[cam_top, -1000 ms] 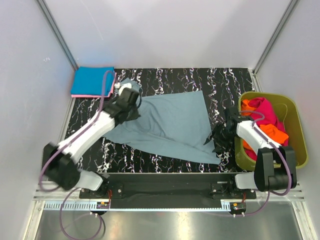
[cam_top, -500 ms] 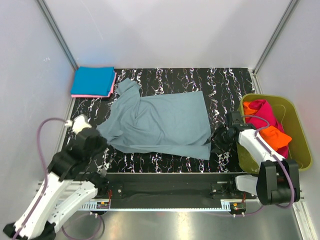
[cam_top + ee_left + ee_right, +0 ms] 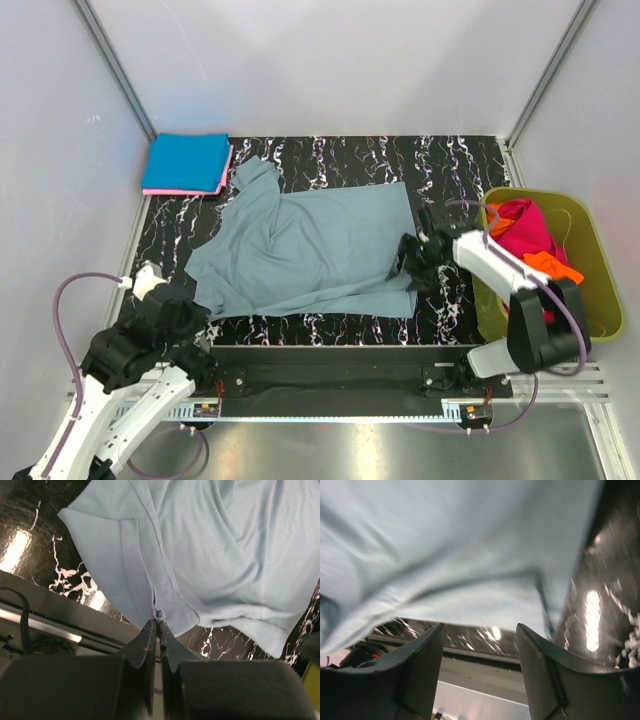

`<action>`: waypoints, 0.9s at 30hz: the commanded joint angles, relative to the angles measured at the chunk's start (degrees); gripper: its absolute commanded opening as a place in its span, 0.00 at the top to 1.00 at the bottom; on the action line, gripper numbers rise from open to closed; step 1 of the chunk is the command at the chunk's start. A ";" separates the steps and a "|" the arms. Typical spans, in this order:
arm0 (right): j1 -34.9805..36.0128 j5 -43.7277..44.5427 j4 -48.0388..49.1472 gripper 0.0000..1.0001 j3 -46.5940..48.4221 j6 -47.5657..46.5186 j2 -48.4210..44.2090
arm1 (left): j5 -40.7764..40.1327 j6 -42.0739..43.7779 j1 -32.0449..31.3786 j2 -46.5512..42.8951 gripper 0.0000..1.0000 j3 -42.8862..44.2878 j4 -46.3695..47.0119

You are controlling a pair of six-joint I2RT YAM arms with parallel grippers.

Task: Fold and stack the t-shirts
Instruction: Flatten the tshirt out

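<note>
grey-blue t-shirt (image 3: pixel 310 245) sprawled rumpled across black marbled surface (image 3: pixel 450 170) | left tool (image 3: pixel 158 626) raised at near-left hem, jaws pinching a cloth fold | right tool (image 3: pixel 479 628) over shirt's right edge, jaws wide, empty

The grey-blue t-shirt (image 3: pixel 320 245) covers the middle of the table (image 3: pixel 450 165); bare strips run along the far side and the near edge. Folded t-shirts (image 3: pixel 185 160) block the far-left corner, the olive-green tub (image 3: pixel 596 255) blocks the right side, and the right arm (image 3: pixel 482 256) crosses the gap between tub and shirt.
</note>
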 commanded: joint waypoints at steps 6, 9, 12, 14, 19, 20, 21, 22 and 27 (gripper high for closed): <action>0.26 1.00 2.91 0.33 18.84 -5.83 18.03 | 1.08 6.12 0.04 3.10 0.90 4.68 6.33; 0.26 1.54 3.17 0.33 22.88 -6.01 23.04 | 6.35 10.17 0.04 9.06 1.00 1.69 15.41; 0.26 1.53 3.52 0.33 26.93 -5.57 27.88 | 10.92 11.58 0.04 16.25 1.00 -0.25 23.41; 0.34 1.62 3.44 0.33 29.90 -5.13 31.21 | 12.60 12.72 0.04 19.17 1.00 0.71 25.88; 0.26 4.25 3.52 0.34 35.28 -3.46 37.46 | 7.69 16.14 0.31 25.59 0.67 3.88 27.11; 0.26 4.61 3.52 0.34 37.03 -3.37 39.47 | 8.11 17.20 1.44 26.65 0.63 3.45 29.91; 0.26 5.57 3.26 0.34 37.91 -3.37 40.36 | 11.25 19.47 2.58 28.05 0.62 3.27 31.33; 0.26 6.27 3.09 0.34 39.23 -3.46 41.07 | 13.11 20.28 5.29 31.98 0.61 2.74 32.73; -2.20 8.39 2.21 0.33 41.52 -3.90 45.11 | 23.64 24.49 12.43 47.99 0.61 2.65 43.01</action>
